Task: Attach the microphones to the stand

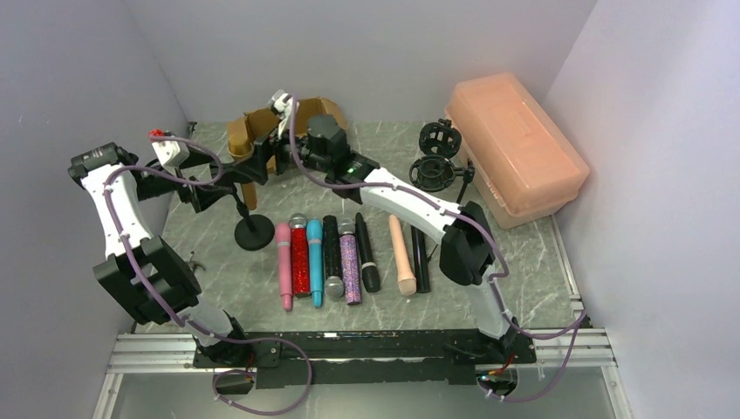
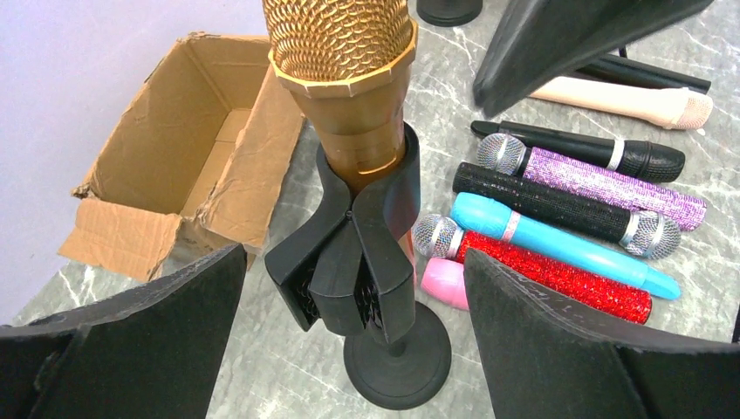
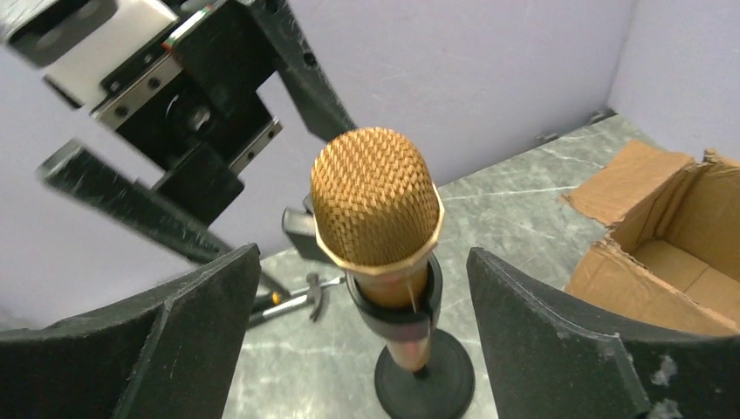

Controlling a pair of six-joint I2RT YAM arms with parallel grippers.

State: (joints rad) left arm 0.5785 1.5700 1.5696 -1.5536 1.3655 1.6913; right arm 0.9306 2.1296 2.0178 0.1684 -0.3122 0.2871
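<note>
Standing upright in the stand (image 2: 397, 367) clip, the gold mic (image 3: 377, 201) has the left jaws and right jaws spread wide either side, gripping nothing; from above, the arms (image 1: 397, 194) largely hide it.

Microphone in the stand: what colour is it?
Gold microphone; the right wrist view shows it best.

You've a gold mic (image 2: 340, 52), its mesh head gold too, in a black stand (image 2: 397, 367). On the grey table (image 1: 534, 262), veined white like marble, your row runs: pink mic (image 1: 284, 262), red glitter mic (image 1: 300, 262), blue mic (image 1: 315, 253), sparkly black mic (image 1: 332, 244), purple glitter mic (image 1: 349, 262), plain black mic (image 1: 366, 257), peach mic (image 1: 402, 253), thin black mic (image 1: 421, 257). The red, sparkly black and purple ones have silver mesh heads. The box (image 2: 131, 236) is brown card; the case (image 1: 515, 148) is salmon pink.
</note>
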